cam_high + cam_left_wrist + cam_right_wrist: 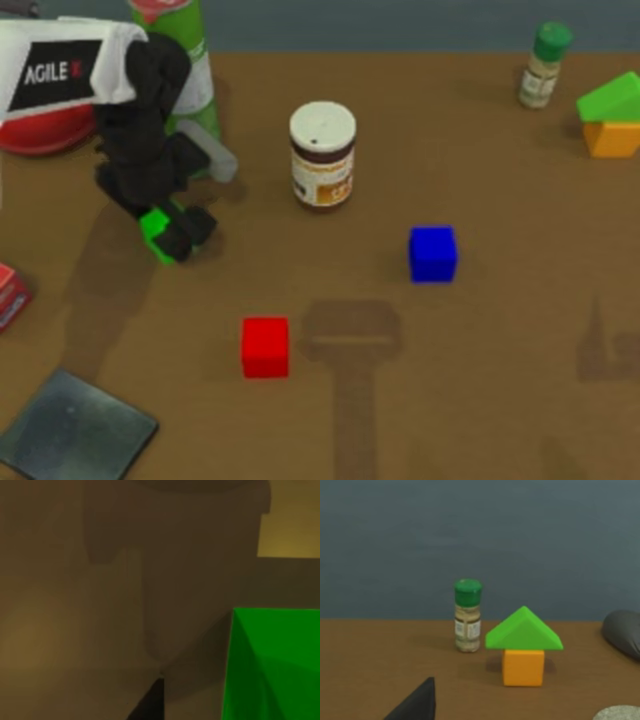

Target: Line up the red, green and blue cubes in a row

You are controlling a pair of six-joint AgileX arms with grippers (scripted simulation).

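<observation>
Green cube (pixel 275 665), rigid, light and flat-sided, was still loose at the left gripper (pixel 172 235), far left of the red cube (pixel 265 347) and blue cube (pixel 432 253).

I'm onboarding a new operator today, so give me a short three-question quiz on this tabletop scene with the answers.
1. True or false: the left gripper is at the green cube.
2. Which cube lies nearer the white-lidded jar in the top view: A) the red cube B) the blue cube?
3. What rests on the orange block at the table's far right?

Key
1. True; the cube sits between its fingers, at the table's left.
2. B.
3. The green wedge block, beside the green-capped spice bottle. The right arm itself is out of the top view.
</observation>
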